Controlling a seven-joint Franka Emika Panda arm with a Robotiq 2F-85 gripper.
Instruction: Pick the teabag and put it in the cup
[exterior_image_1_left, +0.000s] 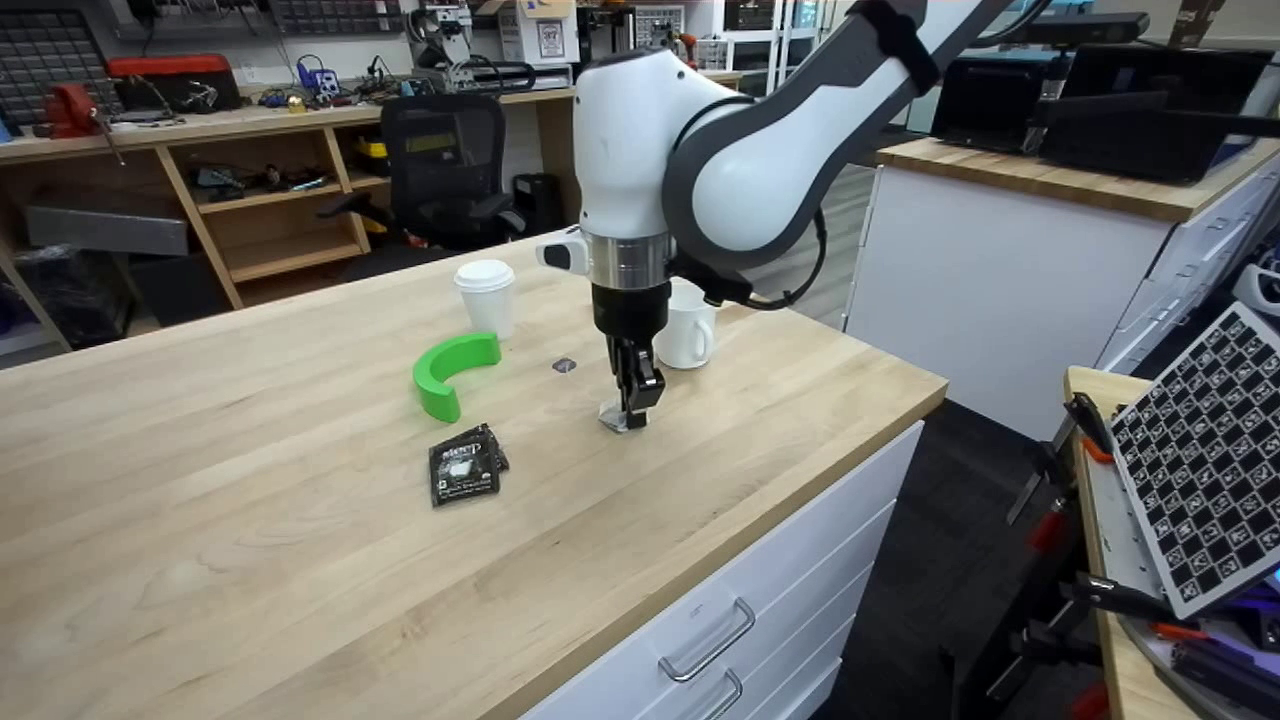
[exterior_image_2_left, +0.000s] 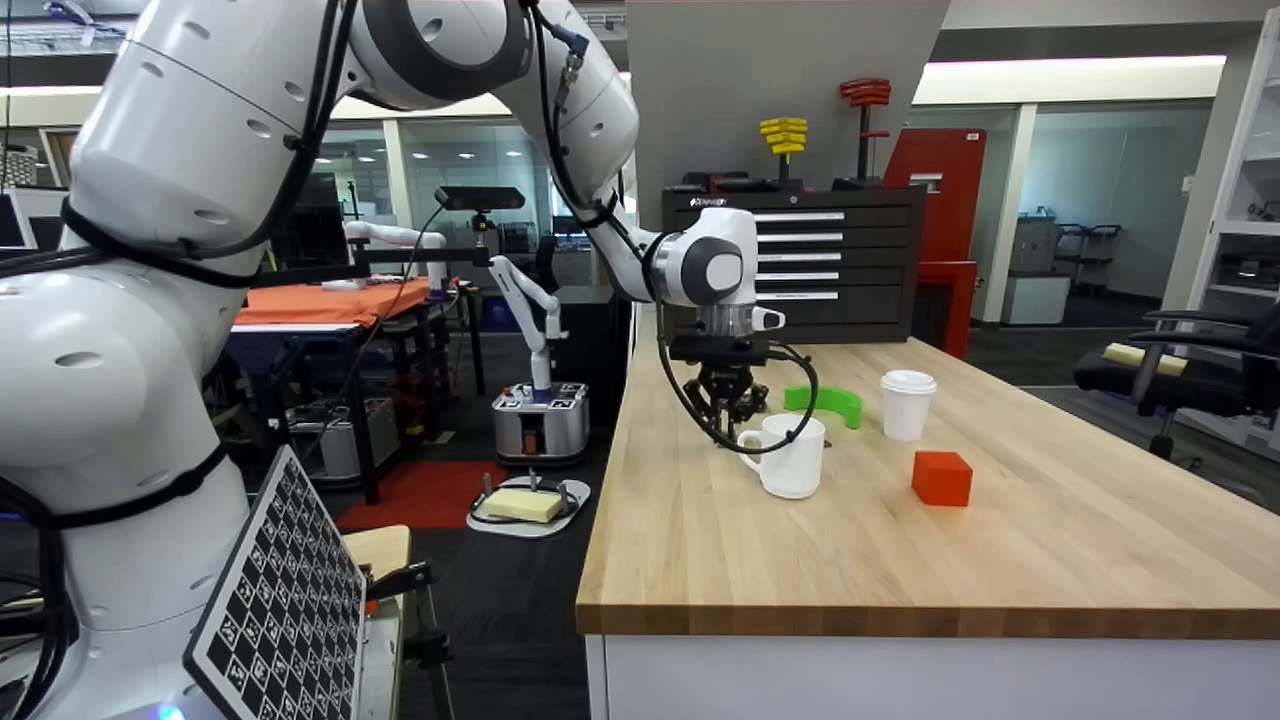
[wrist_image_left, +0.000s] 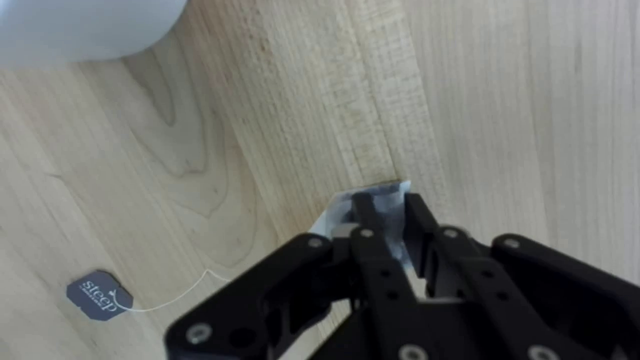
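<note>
Whitish teabag (wrist_image_left: 340, 212), beneath the gripper (wrist_image_left: 388, 198), jaws apart

Robotics lab, white robot arm (exterior_image_2_left: 130, 370) at wooden worktop (exterior_image_2_left: 1000, 560), tilted patterned marker board (exterior_image_2_left: 285, 600), smaller white arm (exterior_image_2_left: 530, 315) on silver base (exterior_image_2_left: 565, 430), black drawer chest (exterior_image_2_left: 870, 280), red vise (exterior_image_1_left: 70, 112) on back bench (exterior_image_1_left: 260, 118), mesh office chair (exterior_image_1_left: 445, 165), glass-fronted rooms (exterior_image_2_left: 460, 150) beyond.

Teabag (exterior_image_1_left: 612, 415) lies on table (exterior_image_1_left: 300, 560) between packets (exterior_image_1_left: 465, 472) and mug (exterior_image_1_left: 685, 338).
</note>
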